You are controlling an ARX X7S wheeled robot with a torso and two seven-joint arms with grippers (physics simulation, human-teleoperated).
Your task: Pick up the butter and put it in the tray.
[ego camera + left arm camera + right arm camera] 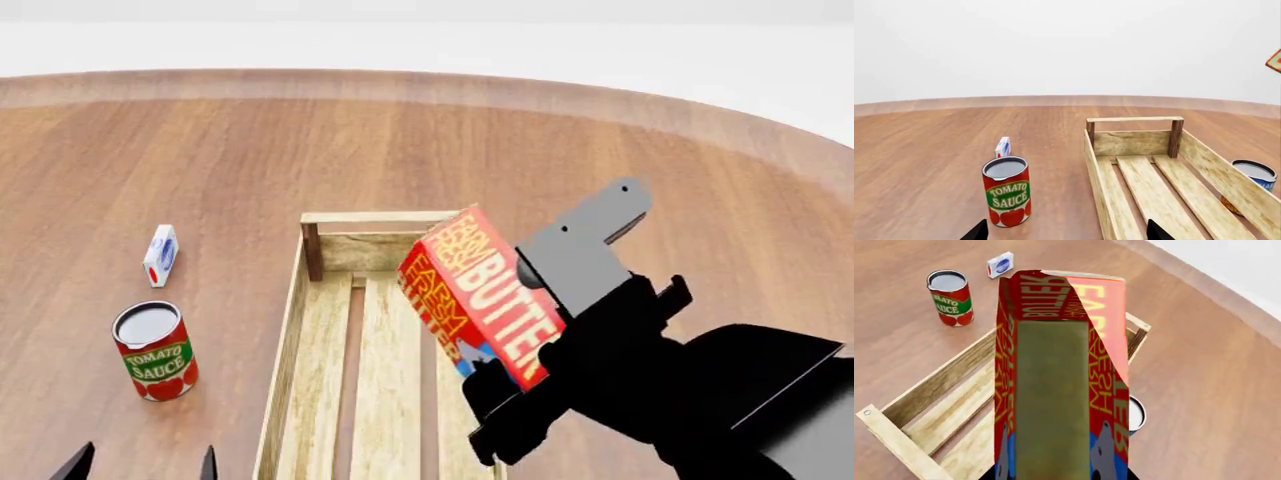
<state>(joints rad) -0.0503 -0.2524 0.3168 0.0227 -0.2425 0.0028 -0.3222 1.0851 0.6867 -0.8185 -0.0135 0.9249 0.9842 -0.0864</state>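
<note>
A: Big picture first: the table (pixel 200 150) is wide bare wood, and the tray (pixel 390 390) sits in the middle of it with nothing inside, three slats showing.

B: And the butter (pixel 487 295)?

A: Off the table, held tilted in the air over the tray's right side. The right gripper (pixel 534 345) is clamped on its lower end, one finger flat against the lettered face. So the pick-up looks done; the lowering and letting go are left.

B: Room to set it down?

A: Plenty along the slats. The near concern is the right wall, just below the carton; it wants to clear that edge before it drops.

B: Anything crowding it?

A: The tomato sauce can (pixel 155 351) stands well left of the tray, a second can (pixel 1253 175) just outside the right wall, and the small white-blue carton (pixel 160 254) further back, all apart from the tray's inside.

B: The other arm?

A: The left gripper (pixel 140 465) hangs low with its tips spread, holding nothing.
</note>
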